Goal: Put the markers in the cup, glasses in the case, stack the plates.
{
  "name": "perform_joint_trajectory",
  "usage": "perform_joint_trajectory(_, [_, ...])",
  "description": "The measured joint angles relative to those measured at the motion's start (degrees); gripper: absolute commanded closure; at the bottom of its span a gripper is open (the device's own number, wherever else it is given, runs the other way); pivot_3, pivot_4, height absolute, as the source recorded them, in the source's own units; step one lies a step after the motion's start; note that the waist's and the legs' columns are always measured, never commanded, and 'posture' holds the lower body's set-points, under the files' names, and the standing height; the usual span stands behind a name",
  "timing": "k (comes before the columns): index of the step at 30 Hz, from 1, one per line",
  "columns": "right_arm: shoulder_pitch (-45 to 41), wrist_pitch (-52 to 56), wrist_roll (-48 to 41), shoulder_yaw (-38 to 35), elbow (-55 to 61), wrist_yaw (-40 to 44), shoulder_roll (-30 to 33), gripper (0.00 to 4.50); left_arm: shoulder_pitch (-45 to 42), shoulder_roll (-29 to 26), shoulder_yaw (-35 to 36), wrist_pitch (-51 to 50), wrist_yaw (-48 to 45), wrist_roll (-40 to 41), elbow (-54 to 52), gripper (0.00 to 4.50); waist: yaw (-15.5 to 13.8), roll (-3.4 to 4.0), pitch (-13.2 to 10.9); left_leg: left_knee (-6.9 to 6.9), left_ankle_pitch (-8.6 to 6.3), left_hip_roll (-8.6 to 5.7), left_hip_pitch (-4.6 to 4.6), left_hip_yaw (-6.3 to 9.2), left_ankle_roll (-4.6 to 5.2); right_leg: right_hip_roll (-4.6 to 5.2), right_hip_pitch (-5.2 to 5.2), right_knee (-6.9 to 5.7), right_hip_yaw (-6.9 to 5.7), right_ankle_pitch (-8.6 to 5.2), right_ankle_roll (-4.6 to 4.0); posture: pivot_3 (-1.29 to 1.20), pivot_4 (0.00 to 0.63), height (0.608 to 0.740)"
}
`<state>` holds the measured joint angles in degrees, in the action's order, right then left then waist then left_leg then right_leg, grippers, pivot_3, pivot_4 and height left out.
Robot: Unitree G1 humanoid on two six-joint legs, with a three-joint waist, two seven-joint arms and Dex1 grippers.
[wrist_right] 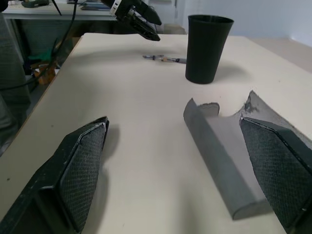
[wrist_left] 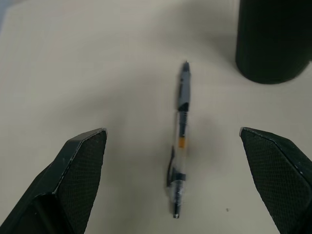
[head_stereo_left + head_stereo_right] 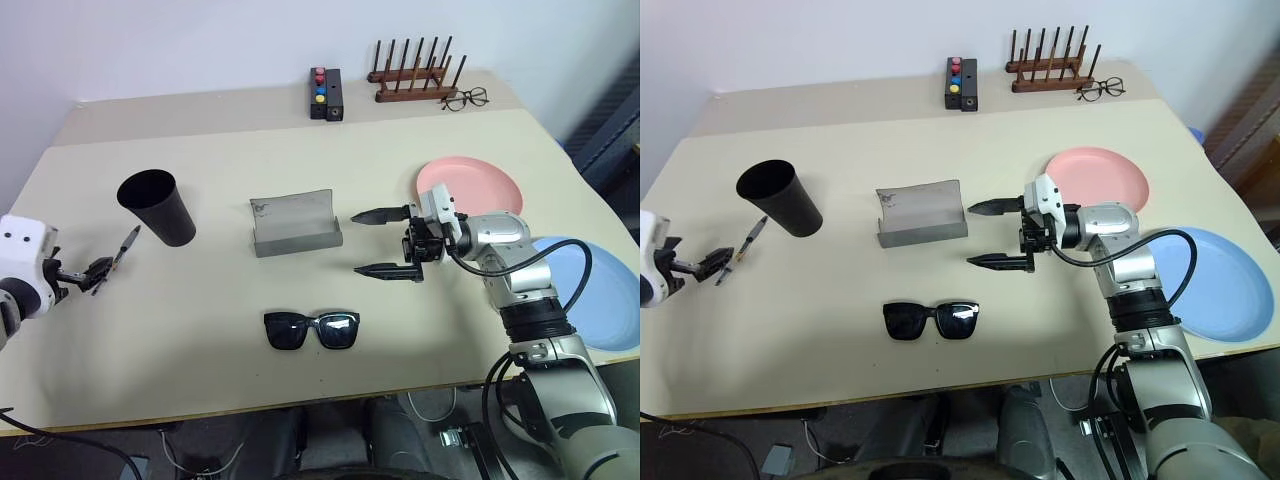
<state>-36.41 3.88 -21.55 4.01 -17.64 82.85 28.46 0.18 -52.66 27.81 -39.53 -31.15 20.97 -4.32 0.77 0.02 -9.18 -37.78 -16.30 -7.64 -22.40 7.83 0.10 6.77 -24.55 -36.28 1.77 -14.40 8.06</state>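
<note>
Beige table, one marker, one cup, two plates, both grippers wide open, empty

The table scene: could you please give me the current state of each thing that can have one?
Black cup: upright, mouth open.
Grey glasses case: open, nothing inside.
Sunglasses: folded, on the table.
Marker: lying flat beside the cup.
Pink plate and blue plate: apart, unstacked.
Left gripper: open, above the marker.
Right gripper: open, holding nothing.
</note>
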Motion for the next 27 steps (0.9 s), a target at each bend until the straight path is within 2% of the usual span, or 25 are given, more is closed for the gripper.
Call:
perform_joint_trajectory(10, [0.5, -4.0, 0.9, 0.0, -4.1, 1.1, 0.2, 0.0, -5.7, -5.9, -8.8, 4.2, -7.5, -5.5, 11.1, 0.06, 0.0, 0.01, 0.0, 0.07, 0.01, 0.0, 0.01, -0.01, -0.01, -0.01, -0.02, 0.01, 0.0, 0.0, 0.0, 0.0, 0.15, 0.74])
perform_joint_trajectory(22, [0.5, -0.6, 1.0, 0.1, -0.6, -1.5, -0.2, 0.0, -23.5, -5.1, -24.4, 12.3, -15.3, -14.7, 31.4, 0.06, -0.1, 0.02, 0.0, 0.03, 0.03, -0.01, 0.01, 0.0, -0.03, -0.01, -0.05, -0.07, -0.07, 0.01, 0.0, 0.0, 0.15, 0.74])
perform_joint_trajectory(27, [0.3, 3.0, 0.6, 0.2, 4.1, -3.2, -0.1, 0.0, -27.6, -5.0, -27.1, 13.0, -18.3, -17.3, 35.4, 0.06, -0.2, 0.1, 0.1, -0.04, 0.03, -0.02, 0.02, 0.0, -0.03, 0.0, -0.01, -0.14, -0.08, 0.01, 0.0, 0.0, 0.15, 0.74])
